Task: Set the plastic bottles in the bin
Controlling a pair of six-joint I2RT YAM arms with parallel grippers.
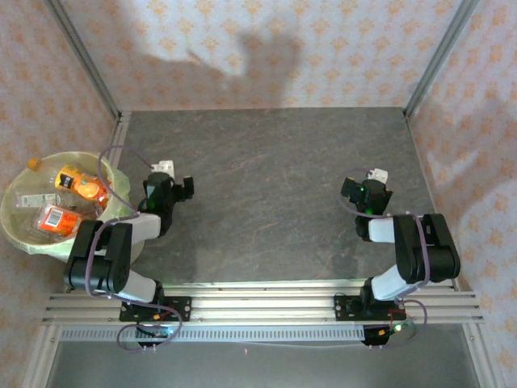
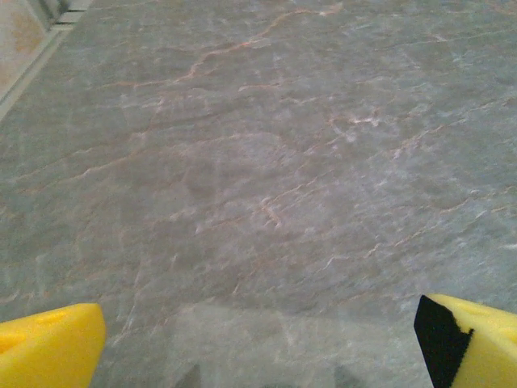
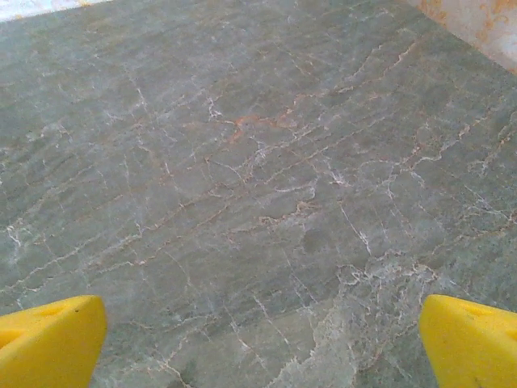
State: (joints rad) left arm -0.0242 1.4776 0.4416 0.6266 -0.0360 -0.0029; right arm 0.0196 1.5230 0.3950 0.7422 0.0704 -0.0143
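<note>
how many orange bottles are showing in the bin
2. One orange bottle lies towards the right side of the bin, and a second orange-labelled bottle lies nearer its front. More may be hidden beneath them.

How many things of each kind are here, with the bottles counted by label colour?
Round white bin with a pale yellow-green liner: 1
Clear plastic bottles with orange or red labels, inside it: 2
Clear plastic bottle with a white label, inside it: 1
Open two-finger grippers: 2 (left gripper, right gripper)
Total: 6; more bottles may lie hidden.
</note>
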